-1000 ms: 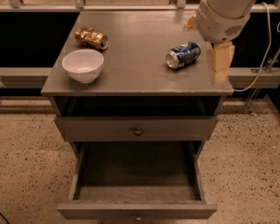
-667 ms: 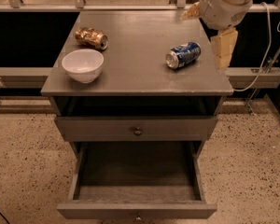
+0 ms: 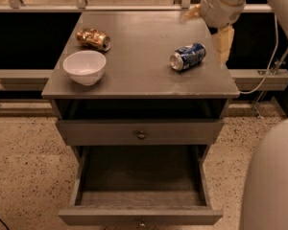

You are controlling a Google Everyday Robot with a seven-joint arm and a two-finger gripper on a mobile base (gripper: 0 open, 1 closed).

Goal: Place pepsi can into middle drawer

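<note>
- The small blue pepsi can with silver ends lay on its side on the flat grey wooden worktop. It was near the right edge, about halfway between the back and the front.
- The can's long way ran from front-left to back-right. One silver end faced the front-left.
- The robot's pale two-finger gripper hung over the back right corner, its two tan fingers spread wide with nothing between them.
- So the can lay just in front of the gripper and a bit to the left. One finger was just beside the can's back-right end.
- I think the gripper would have to come down across the can's round middle, not along its length.
- The wide grey middle drawer stood pulled open below the front edge, with nothing inside.
</note>
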